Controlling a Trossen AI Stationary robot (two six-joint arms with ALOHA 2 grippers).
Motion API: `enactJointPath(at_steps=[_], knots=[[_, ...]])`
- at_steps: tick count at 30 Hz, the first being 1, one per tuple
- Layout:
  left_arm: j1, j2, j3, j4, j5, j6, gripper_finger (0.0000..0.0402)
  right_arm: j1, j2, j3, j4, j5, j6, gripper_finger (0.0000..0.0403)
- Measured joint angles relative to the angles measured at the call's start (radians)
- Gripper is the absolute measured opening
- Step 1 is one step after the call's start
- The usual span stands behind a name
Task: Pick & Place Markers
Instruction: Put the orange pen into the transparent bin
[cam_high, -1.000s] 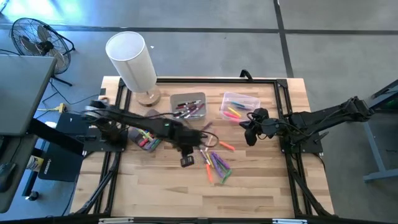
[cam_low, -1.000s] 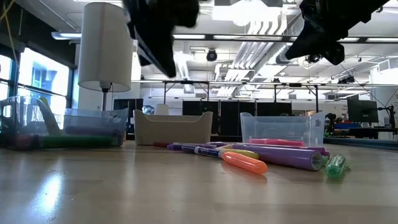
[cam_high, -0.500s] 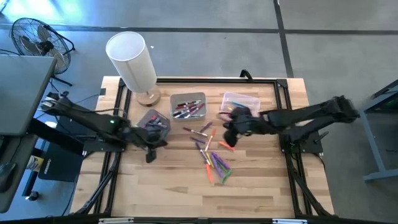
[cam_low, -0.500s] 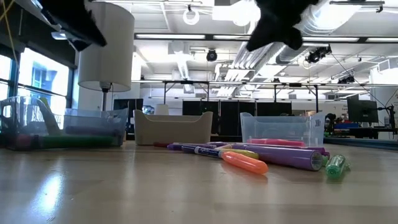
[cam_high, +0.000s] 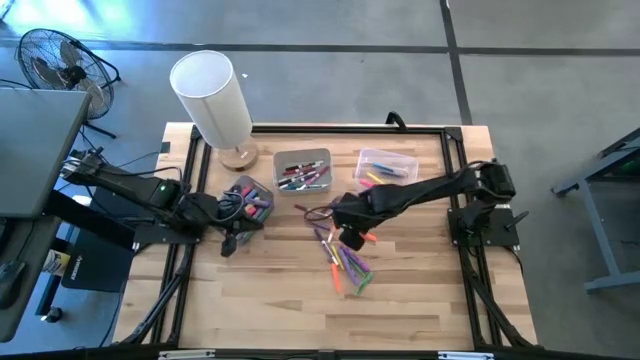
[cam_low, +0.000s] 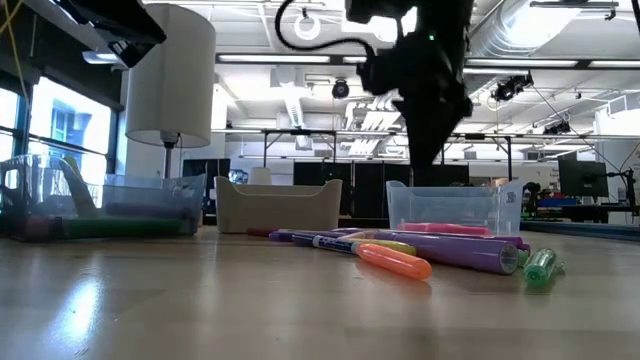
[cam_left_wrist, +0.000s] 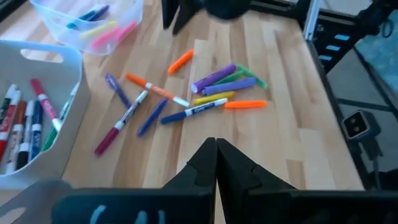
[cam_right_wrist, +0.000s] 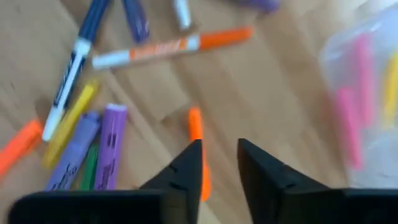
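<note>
Several loose markers (cam_high: 342, 255) lie flat in a heap on the wooden table's middle, among them purple, blue, yellow, green and orange ones (cam_left_wrist: 205, 93). My right gripper (cam_right_wrist: 219, 152) hangs open above the heap's far right side and points steeply down. A short orange marker (cam_right_wrist: 196, 124) lies on the table below it, partly behind one finger; in the low view the gripper (cam_low: 425, 150) is well above the table. My left gripper (cam_left_wrist: 216, 146) is shut and empty. It is drawn back toward the table's left edge (cam_high: 226, 247), beside a clear bin.
Three bins stand along the far side: a clear one (cam_high: 246, 198) at the left, a grey one (cam_high: 302, 170) holding markers, and a clear one (cam_high: 386, 168) holding pink and yellow highlighters. A white lamp (cam_high: 212, 100) stands at the far left corner.
My left gripper has pulled back from the table's middle toward the left edge, rising a little. My right gripper has swung from the right side toward the middle, over the loose markers, and tipped from slanting to pointing steeply down. The markers have not moved.
</note>
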Motion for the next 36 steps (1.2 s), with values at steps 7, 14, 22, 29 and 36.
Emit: enactJointPath(at_steps=[7, 14, 22, 29, 36], knots=[[0.0, 0.025, 0.0, 0.0, 0.033, -0.003, 0.0, 0.0, 0.044, -0.085, 0.076, -0.115, 0.02, 0.0159], [0.0, 0.026, 0.0, 0.0, 0.032, -0.003, 0.0, 0.012, 0.041, -0.189, 0.194, -0.118, 0.054, 0.0154], [0.0, 0.026, 0.0, 0.0, 0.032, -0.004, 0.0, 0.046, 0.041, -0.288, 0.299, -0.106, 0.092, 0.0122], [0.0, 0.026, 0.0, 0.0, 0.032, -0.004, 0.0, 0.05, 0.033, -0.37, 0.375, -0.139, 0.182, 0.0061], [0.0, 0.027, 0.0, 0.001, 0.029, -0.007, 0.0, 0.057, 0.028, -0.375, 0.395, -0.132, 0.222, 0.0027]])
